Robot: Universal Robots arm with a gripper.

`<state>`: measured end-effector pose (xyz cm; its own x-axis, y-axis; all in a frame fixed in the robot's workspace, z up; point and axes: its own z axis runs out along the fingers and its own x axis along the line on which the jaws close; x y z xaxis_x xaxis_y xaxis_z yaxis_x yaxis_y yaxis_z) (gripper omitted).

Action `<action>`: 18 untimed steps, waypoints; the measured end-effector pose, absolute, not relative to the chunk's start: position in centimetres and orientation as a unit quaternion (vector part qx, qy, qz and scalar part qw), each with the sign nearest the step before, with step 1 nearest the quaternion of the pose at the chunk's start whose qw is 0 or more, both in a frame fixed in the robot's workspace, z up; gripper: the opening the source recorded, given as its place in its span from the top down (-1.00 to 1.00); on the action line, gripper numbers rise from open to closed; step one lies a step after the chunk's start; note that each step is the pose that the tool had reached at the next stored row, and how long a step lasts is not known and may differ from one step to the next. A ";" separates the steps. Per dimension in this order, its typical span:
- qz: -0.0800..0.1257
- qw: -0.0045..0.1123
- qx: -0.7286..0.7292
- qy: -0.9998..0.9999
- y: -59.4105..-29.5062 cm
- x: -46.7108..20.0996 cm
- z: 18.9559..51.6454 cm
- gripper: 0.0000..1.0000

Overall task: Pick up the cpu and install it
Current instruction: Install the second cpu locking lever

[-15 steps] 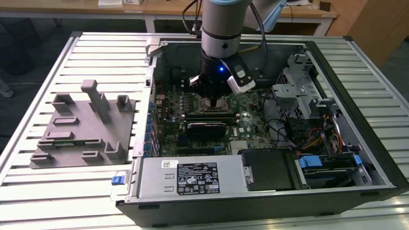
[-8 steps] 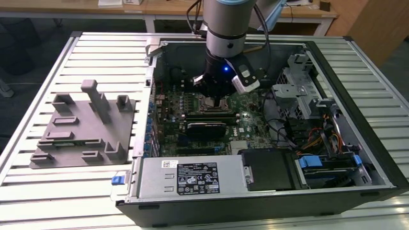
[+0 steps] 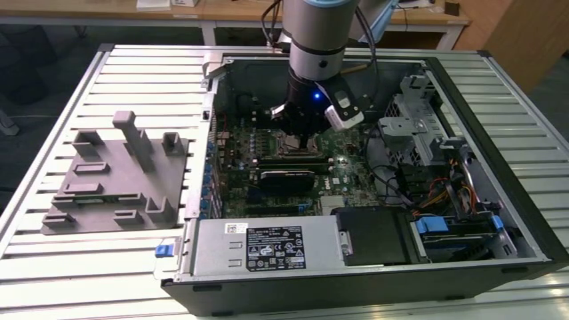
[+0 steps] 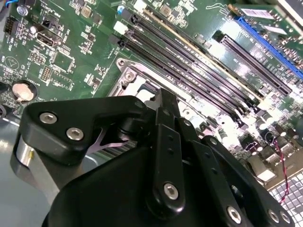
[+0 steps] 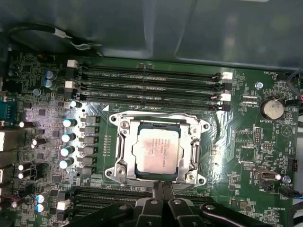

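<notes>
Cpu (image 5: 156, 150) sits flat inside the square socket (image 5: 119, 142) in the centre of the first wrist view, its silvery-white top facing the camera with faint print on it and a thin darker rim around. The metal frame of the socket surrounds it on all 4 sides, with screws at the corners. Nothing covers the chip.

Just below it in that view the gripper (image 5: 163, 189) stands with its 2 black fingertips pressed together, so the pincer is closed and holds nothing; the tips are just beside the lower edge of the socket frame. In the second wrist view the black linkage of the gripper (image 4: 163, 101) hides most of the socket.

Above the socket in the first wrist view run 4 long dark memory slots (image 5: 147, 82) with white clips at the ends. To the left of the socket stands a column of small round capacitors (image 5: 67, 137), and at the right side of the frame a coin battery (image 5: 272, 109) lies on the green motherboard (image 5: 236, 142).

In the exterior view the arm (image 3: 316, 40) comes down from the top centre into the open computer case (image 3: 462, 87). A grey fixture block (image 3: 116, 177) lies on the slatted table (image 3: 53, 100) at the left of the frame, right beside the case. A power supply (image 3: 262, 247) with a black label fills the lower part of the case.
</notes>
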<state>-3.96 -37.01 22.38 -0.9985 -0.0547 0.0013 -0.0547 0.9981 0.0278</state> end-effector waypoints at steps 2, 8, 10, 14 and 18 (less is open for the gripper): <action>-0.014 0.001 0.027 -1.000 -37.3 -4.0 22.4 0.79; -0.014 0.001 0.027 -1.000 -37.9 -4.8 22.4 0.79; -0.014 0.001 0.027 -1.000 -37.9 -5.6 22.3 0.79; -0.014 0.001 0.027 -1.000 -37.9 -6.4 22.0 0.79; -0.014 0.002 0.027 -1.000 -37.9 -6.4 21.3 0.79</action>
<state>-6.43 -37.86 21.30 -0.9985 -0.0550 0.0024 -0.0549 0.9981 0.0283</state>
